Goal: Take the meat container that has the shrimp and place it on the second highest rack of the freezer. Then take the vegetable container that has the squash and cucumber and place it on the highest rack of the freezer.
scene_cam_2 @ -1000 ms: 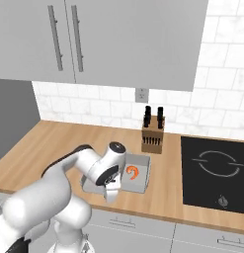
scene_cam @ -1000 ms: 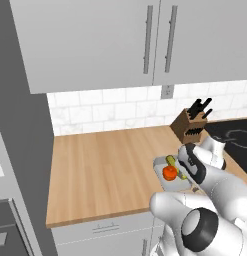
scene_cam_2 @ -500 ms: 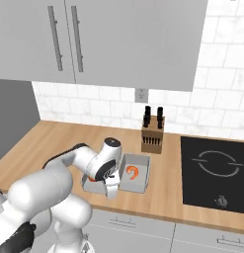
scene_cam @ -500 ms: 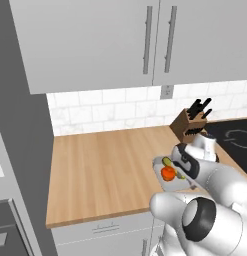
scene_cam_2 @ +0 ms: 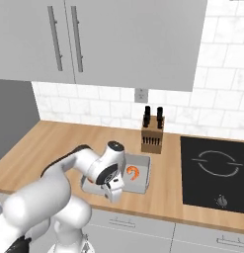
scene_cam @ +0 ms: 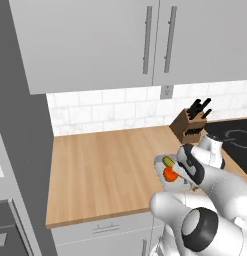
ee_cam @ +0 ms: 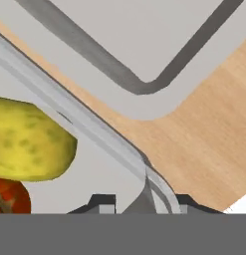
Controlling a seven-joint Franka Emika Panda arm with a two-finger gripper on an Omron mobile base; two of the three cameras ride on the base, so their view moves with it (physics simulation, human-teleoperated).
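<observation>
While my pincer (ee_cam: 144,201) sits astride the thin rim of the flat grey tray (ee_cam: 94,124) with the yellow-green cucumber (ee_cam: 30,144) and orange-red squash (ee_cam: 10,196), I cannot tell if it squeezes. Lifted by this edge, the tray may tip and spill. The curled orange shrimp (scene_cam_2: 133,172), in the grey tray just beside on the wooden counter (scene_cam: 105,160), should go first.

shrimp (scene_cam_2: 133,172): you see small orange curl, lying in grey tray on counter | squash and cucumber (scene_cam: 169,169): orange-red lump touching yellow-green piece, in tray just left of the shrimp's, close up in hand view

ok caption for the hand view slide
Gripper low at the vegetable container's rim, cucumber and squash inside.
</observation>
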